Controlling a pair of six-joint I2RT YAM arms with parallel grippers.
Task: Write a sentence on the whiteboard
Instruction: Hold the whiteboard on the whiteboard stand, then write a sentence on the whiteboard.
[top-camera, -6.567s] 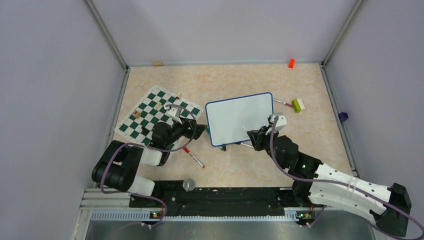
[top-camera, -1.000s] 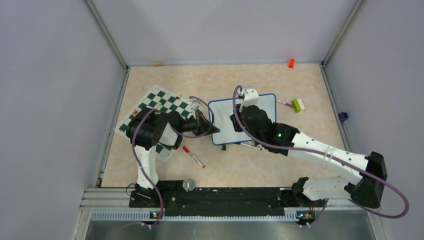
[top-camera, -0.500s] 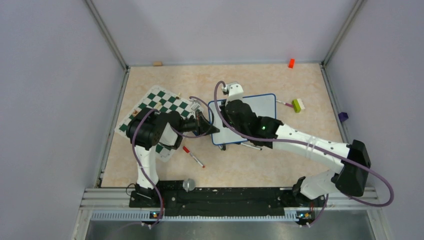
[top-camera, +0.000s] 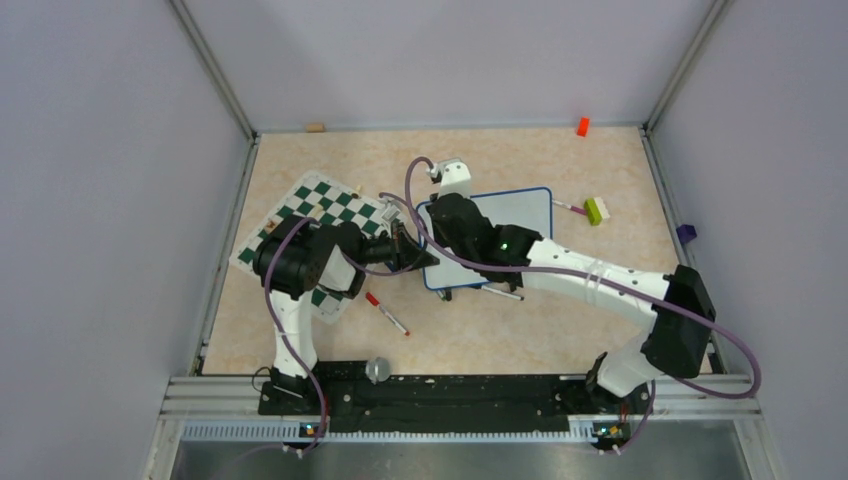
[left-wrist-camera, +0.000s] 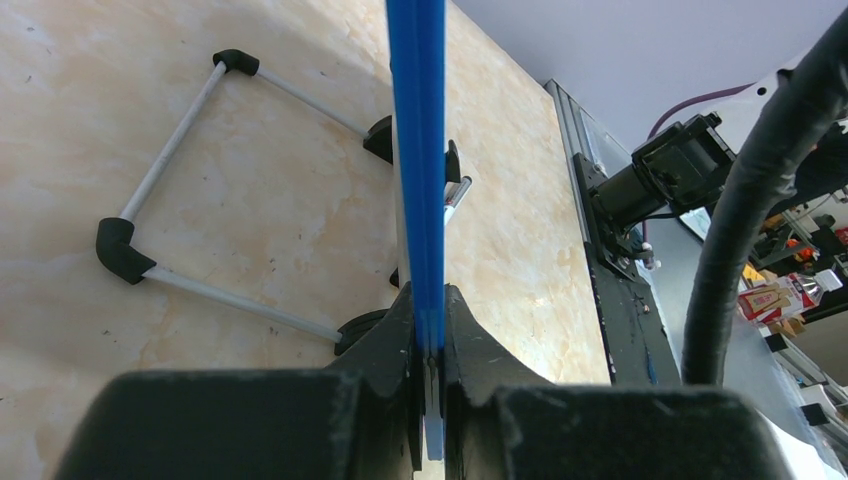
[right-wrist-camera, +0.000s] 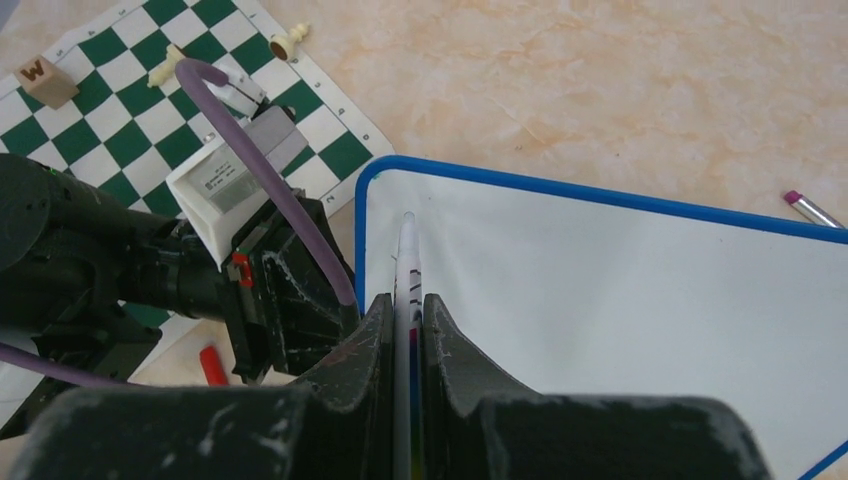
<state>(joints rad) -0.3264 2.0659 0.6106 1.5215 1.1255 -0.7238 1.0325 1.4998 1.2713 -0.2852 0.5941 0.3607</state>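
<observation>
Overhead and wrist views of two robot arms at a beige marbled table (top-camera: 330, 160). A small rectangular whiteboard (top-camera: 522, 213) with rounded corners and a thin dark-blue frame stands near the table's middle, just right of a green-and-white checkered chess mat (top-camera: 318, 200). The left gripper (left-wrist-camera: 430, 305) is closed on the whiteboard's left edge. Its wrist view shows the blue frame edge-on, pinched between two black fingers, with the board's thin wire stand (left-wrist-camera: 120, 250) resting on the table beyond.

The right arm reaches across from the right. The right gripper (right-wrist-camera: 406, 305) is closed around a slim white-barrelled marker (right-wrist-camera: 408, 262), which points toward the whiteboard's far-left corner. The tip sits over the white surface just inside the frame; whether it touches cannot be told. The writing surface looks blank: no part of the sentence is visible yet.

Judged from this, the task is at its very start — the pen is being placed for the first letter while the other arm steadies the board. The next move likely calls for lowering the tip into light, even contact. Strokes would then run rightward along the far part of the board, leaving room for a second line below. A firm left grip matters, since a board on small feet could slide or tip under pen pressure.
</observation>
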